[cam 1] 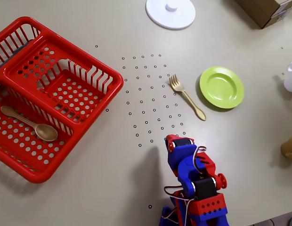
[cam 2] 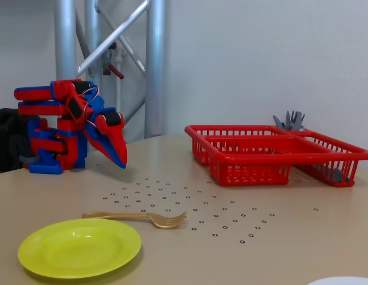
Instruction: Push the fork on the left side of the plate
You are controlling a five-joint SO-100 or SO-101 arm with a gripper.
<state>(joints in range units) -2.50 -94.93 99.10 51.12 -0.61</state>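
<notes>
The tan fork (cam 1: 187,96) lies on the table just left of the lime-green plate (cam 1: 222,87) in the overhead view, tines pointing up-left, handle end toward the plate's lower edge. In the fixed view the fork (cam 2: 136,217) lies just behind the plate (cam 2: 79,247). My red and blue gripper (cam 1: 176,140) is folded back near the arm's base, below the fork and apart from it. In the fixed view the gripper (cam 2: 121,161) points down above the table with its jaws together and nothing in them.
A red basket (cam 1: 52,89) at the left holds a tan spoon (cam 1: 30,124). A white round lid (cam 1: 170,12) lies at the top, a cardboard box (cam 1: 268,10) at the top right, a white object (cam 1: 291,77) at the right edge.
</notes>
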